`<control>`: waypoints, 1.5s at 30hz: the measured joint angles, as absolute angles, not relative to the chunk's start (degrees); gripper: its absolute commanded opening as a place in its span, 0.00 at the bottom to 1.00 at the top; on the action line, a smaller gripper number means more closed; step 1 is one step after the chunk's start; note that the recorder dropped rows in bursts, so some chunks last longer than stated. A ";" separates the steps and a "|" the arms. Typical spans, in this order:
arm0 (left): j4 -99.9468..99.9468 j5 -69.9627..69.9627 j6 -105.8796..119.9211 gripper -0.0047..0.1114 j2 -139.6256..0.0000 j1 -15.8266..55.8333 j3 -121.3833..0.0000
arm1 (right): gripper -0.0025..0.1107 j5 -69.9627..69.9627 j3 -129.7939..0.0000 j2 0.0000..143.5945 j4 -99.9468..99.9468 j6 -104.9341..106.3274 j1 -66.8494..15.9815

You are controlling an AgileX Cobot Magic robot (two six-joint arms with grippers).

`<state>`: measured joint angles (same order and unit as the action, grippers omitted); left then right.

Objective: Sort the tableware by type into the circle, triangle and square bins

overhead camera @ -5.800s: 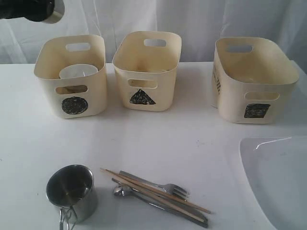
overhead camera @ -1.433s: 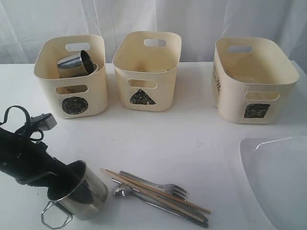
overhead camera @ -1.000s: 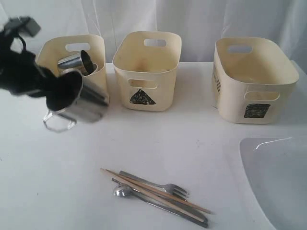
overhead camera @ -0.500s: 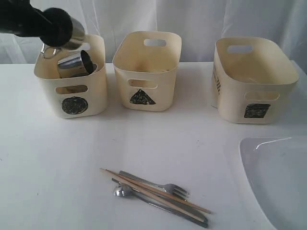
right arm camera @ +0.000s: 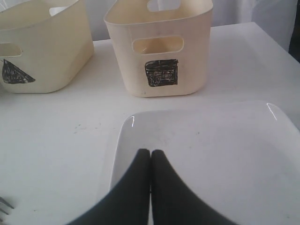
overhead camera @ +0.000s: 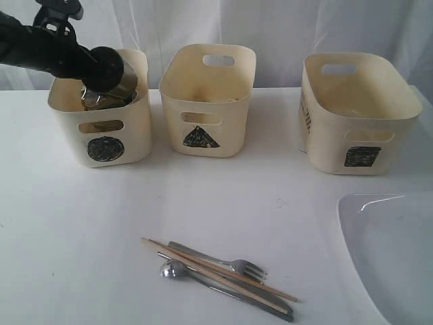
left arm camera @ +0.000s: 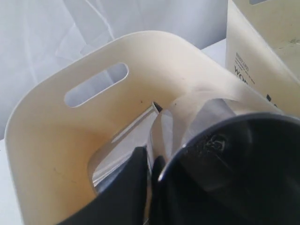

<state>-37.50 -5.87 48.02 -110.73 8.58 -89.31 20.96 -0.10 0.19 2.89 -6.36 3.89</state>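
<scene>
Across the white-clothed table, the large white plate lies at the right front corner, and the right gripper hovers above it with its fingers pressed together. Behind stand 3 cream tubs: the square bin, whose side print is too smudged to read, the triangle bin and the circle bin. Print on a neighbouring tub wall in the left wrist view reads only "WO". The left arm reaches over the circle bin. The left gripper, fingers narrow, pinches the wall of a steel mug held inside the rim, with a second mug partly hidden beside it. Near the front edge, 2 chopsticks, a knife, a fork and a spoon lie overlapping.
</scene>
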 measured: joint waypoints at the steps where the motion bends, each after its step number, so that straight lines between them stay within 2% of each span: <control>1: -37.63 -5.82 48.02 0.42 -110.73 8.58 -89.31 | 0.02 20.96 -0.10 0.19 2.89 -6.36 3.89; 3: -37.63 -5.82 48.02 0.54 -110.73 8.58 -89.31 | 0.02 20.96 -0.10 0.19 2.89 -6.36 3.89; 5: -37.63 -5.82 48.02 0.59 -110.73 8.58 -89.31 | 0.02 20.96 -0.10 0.19 2.89 -6.36 3.89; 10: -37.63 -5.99 48.02 0.59 -109.34 8.58 -89.31 | 0.02 20.96 -0.10 0.19 2.89 -6.36 3.89; 22: -36.13 -1.77 48.64 0.58 -95.33 8.58 -89.57 | 0.02 20.96 -0.10 0.19 2.89 -6.36 3.89; 25: -35.62 -3.37 48.64 0.51 -92.81 8.58 -89.57 | 0.02 20.96 -0.10 0.19 2.89 -6.36 3.89; 27: -35.50 -3.89 48.64 0.39 -90.90 8.58 -89.57 | 0.02 20.96 -0.10 0.19 2.89 -6.36 3.89; 30: -35.40 -4.54 48.64 0.10 -88.04 8.58 -89.57 | 0.02 20.96 -0.10 0.19 2.89 -6.36 3.89; 31: -35.30 -4.82 48.64 0.04 -87.22 8.58 -89.57 | 0.02 20.96 -0.10 0.19 2.89 -6.36 3.89; 40: -34.88 -12.84 47.56 0.04 -81.19 8.58 -89.57 | 0.02 20.96 -0.10 0.19 2.89 -6.36 3.89; 45: -34.17 -21.54 41.68 0.04 -79.87 5.31 -89.57 | 0.02 20.96 -0.10 0.19 2.89 -6.36 3.89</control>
